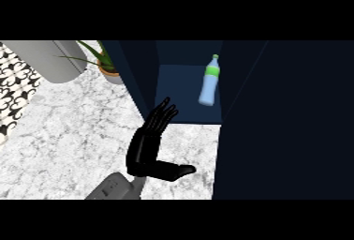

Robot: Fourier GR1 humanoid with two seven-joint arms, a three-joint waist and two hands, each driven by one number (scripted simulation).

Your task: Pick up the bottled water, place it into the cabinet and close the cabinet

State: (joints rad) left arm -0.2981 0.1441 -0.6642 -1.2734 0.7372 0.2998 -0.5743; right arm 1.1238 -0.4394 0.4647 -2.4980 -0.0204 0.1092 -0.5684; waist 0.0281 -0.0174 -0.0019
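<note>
From my seat I see a white and grey marbled counter (62, 140) filling the left half of the view. At its far edge stands a potted plant (104, 60) with long, thin green leaves in a terracotta-coloured pot, and just left of it lies a large grey rounded object (48, 58) that I cannot identify. Along the left edge I make out a strip of black-and-white patterned tile (14, 89).

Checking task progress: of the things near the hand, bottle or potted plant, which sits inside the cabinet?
The bottled water, standing inside the cabinet; the potted plant sits outside on the counter.
</note>
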